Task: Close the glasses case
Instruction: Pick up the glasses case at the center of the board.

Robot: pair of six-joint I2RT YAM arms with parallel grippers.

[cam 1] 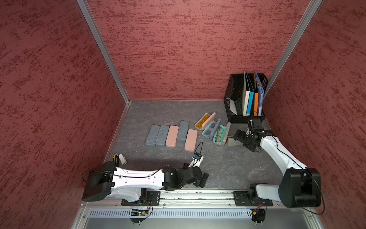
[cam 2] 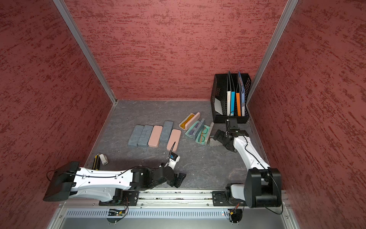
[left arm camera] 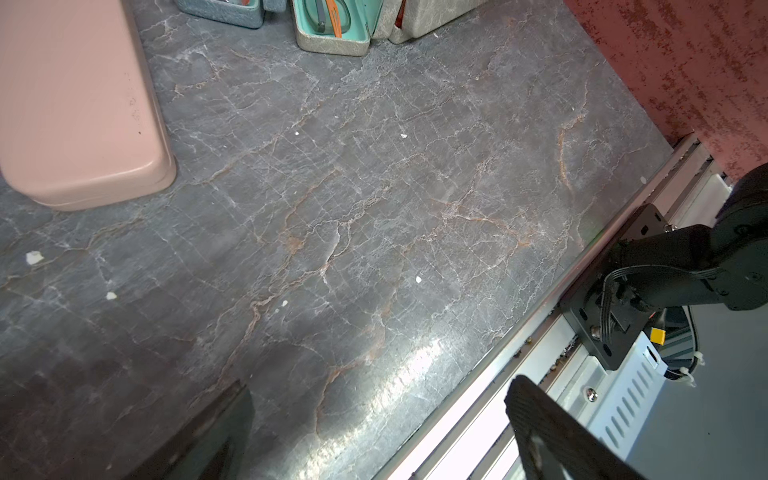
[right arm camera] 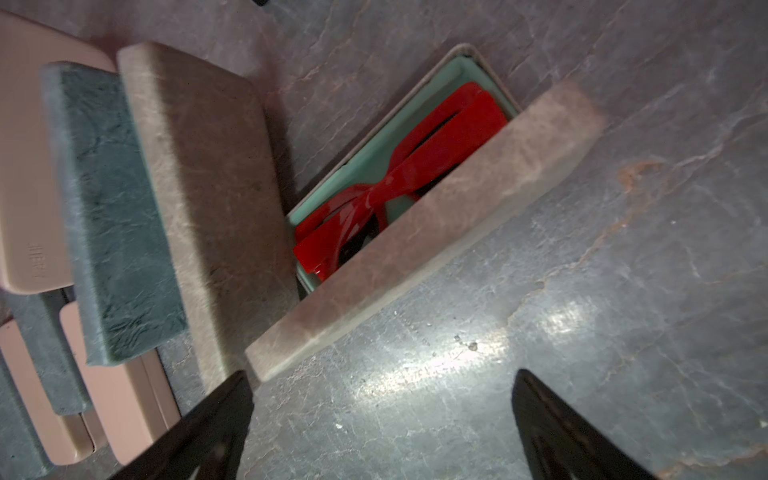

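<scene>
Right gripper [right arm camera: 380,380] hangs with jaws wide, holding nothing, just beside the half-raised lid of a grey case [right arm camera: 436,216] with red glasses [right arm camera: 415,166] inside. It is likely placed there to press the lid down. This case sits at the right end of the open cases [cam 1: 218,133], near a black basket [cam 1: 234,93]. Left gripper [left arm camera: 374,403], also wide and empty, hangs above the table by the front rail (probably parked clear). On the table [cam 1: 168,111] there are four open cases, one pair of glasses in each. Five closed cases [cam 1: 172,136] lie side by side, three blue-grey and two pink.
</scene>
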